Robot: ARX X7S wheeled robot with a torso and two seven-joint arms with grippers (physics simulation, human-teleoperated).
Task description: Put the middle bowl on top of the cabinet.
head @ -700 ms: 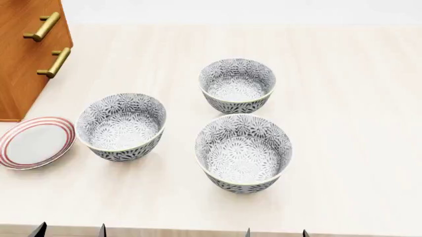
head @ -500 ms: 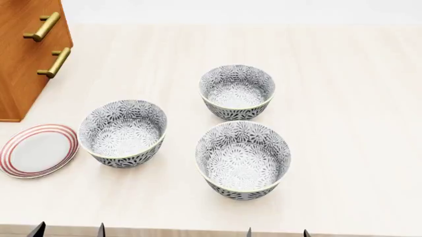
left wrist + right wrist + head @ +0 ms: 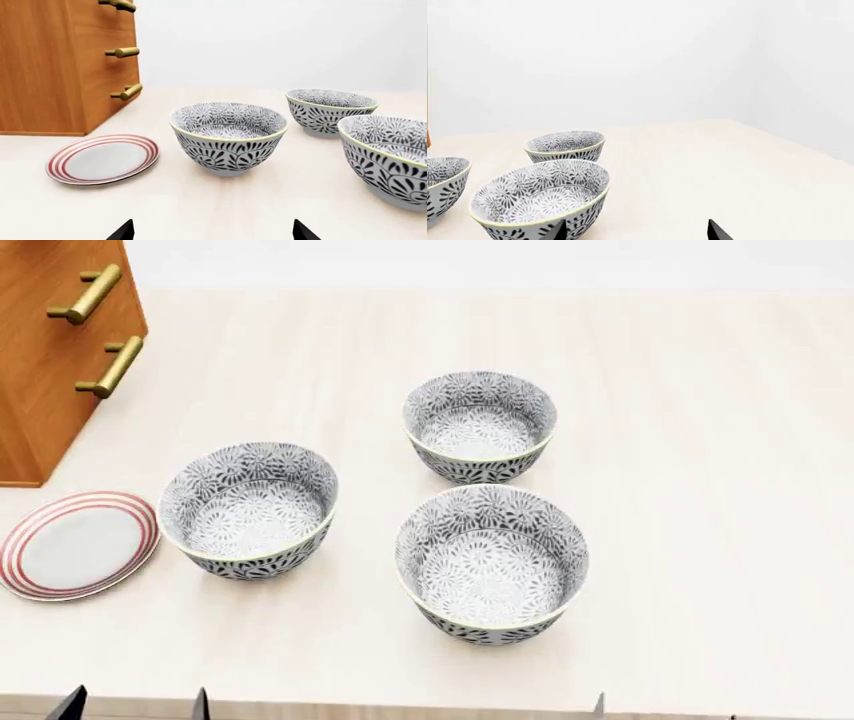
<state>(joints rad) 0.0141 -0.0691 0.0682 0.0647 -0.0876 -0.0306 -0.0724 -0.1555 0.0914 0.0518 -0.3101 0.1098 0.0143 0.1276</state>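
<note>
our left gripper (image 3: pixel 212 232) and right gripper (image 3: pixel 637 231) both hang open and empty at the bench's (image 3: pixel 694 390) near edge. the middle bowl (image 3: pixel 491 560) sits just ahead; the cabinet (image 3: pixel 60 350) stands at the far left corner.

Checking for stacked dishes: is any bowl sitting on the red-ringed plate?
No, the red-ringed plate lies bare beside the nearest bowl, with table showing between them.

Three patterned bowls (image 3: pixel 247 510), one red-ringed plate (image 3: pixel 78 544), one cabinet (image 3: pixel 54 350).
</note>
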